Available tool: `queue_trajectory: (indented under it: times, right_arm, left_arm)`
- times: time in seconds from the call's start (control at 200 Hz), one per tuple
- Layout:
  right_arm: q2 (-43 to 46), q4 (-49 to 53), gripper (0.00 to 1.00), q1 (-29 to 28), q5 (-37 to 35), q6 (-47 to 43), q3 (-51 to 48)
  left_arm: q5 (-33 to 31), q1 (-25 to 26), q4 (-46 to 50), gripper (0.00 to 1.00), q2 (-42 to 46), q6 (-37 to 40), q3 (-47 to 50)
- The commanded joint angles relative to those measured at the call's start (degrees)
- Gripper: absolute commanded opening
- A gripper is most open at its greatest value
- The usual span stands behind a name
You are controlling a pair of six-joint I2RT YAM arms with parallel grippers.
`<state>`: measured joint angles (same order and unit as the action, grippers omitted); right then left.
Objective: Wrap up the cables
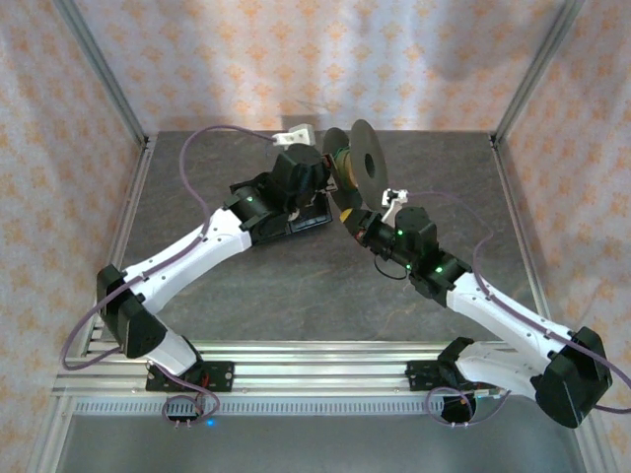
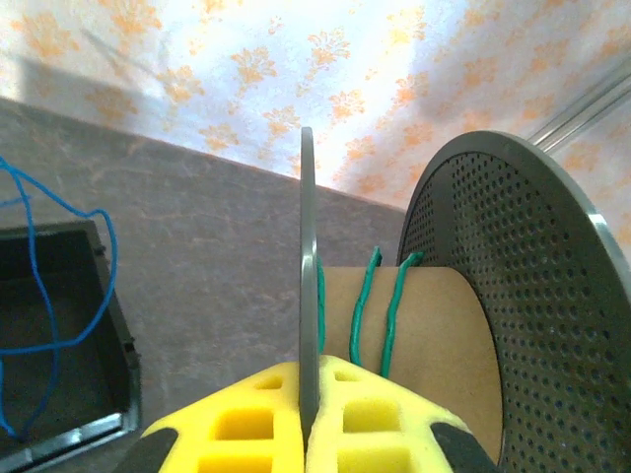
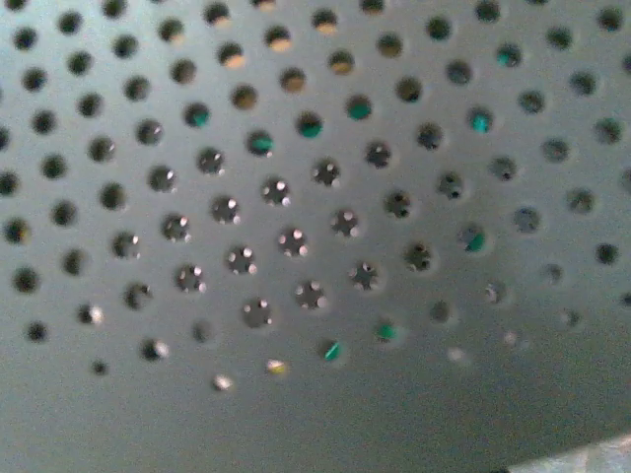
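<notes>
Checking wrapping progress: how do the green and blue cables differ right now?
The green cable sits on the spool; the blue cable lies over the black tray. The green cable is wound in neat turns; the blue cable sprawls in slack loops. Both are thin wires.

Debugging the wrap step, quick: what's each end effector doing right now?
Left end effector: closed on the spool flange.
Right end effector: closed, at the spool; whether it grips anything cannot be told.

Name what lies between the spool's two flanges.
In the left wrist view, a brown core spans from the edge-on flange to the perforated flange, with a few green cable turns on it.
</notes>
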<state>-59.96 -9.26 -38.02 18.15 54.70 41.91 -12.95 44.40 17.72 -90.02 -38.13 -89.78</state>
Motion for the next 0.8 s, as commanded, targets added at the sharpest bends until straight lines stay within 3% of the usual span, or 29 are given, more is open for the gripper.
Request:
queue_trajectory:
  times: [0.0,0.11,0.325,0.796]
  right_arm:
    - [0.64,-2.17,0.00,-0.46,-5.77,8.65,3.91]
    - [0.17,5.34,0.00,-0.42,-9.02,15.69,8.07]
    - [-1.39,20.96,0.00,-0.43,-14.28,21.13,17.67]
    - [1.40,11.74,0.00,-0.39,-17.77,30.63,14.13]
  left_arm:
    - [-8.91,3.18,5.56,0.00,-2.39,8.83,-5.07]
    - [-12.05,5.00,7.18,0.00,-3.94,11.85,-6.91]
    - [-14.20,6.82,9.68,0.00,-6.24,15.54,-9.51]
    - [-14.56,8.12,12.70,0.00,-8.38,18.20,-11.21]
